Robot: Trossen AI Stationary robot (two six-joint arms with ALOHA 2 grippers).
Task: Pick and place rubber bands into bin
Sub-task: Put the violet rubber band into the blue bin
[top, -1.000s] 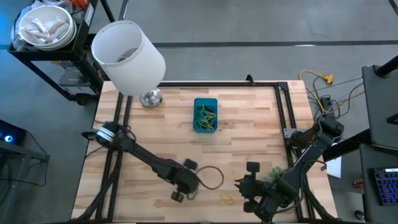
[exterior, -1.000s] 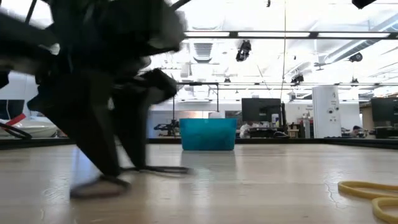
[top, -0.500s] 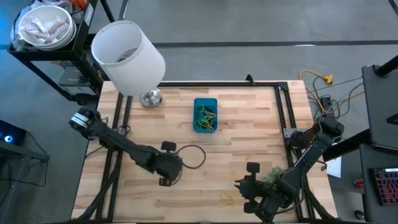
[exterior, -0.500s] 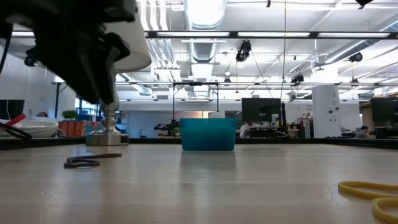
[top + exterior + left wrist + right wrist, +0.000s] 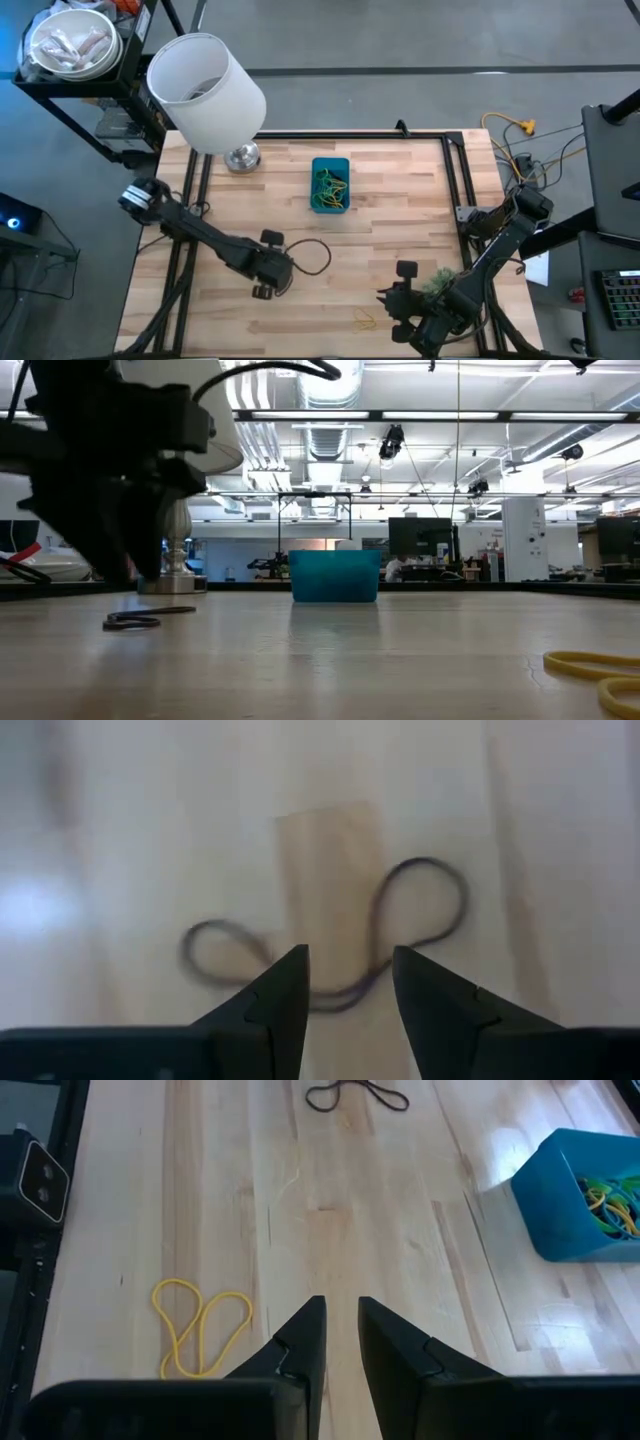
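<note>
Two loose rubber bands left on the table: a dark band [image 5: 340,955] twisted into a figure-eight right under the left gripper [image 5: 348,985], whose fingers are spread apart and holding nothing, and a thin yellow band [image 5: 200,1325] near the right gripper [image 5: 340,1340]. That one's fingers sit with a narrow gap, nothing between them. The blue bin [image 5: 331,185] sits mid-table toward the far edge with a tangle of green and yellow bands inside. Surface is pale butcher-block wood [image 5: 400,220]; a white cylindrical lampshade [image 5: 205,90] stands at the far left corner.
</note>
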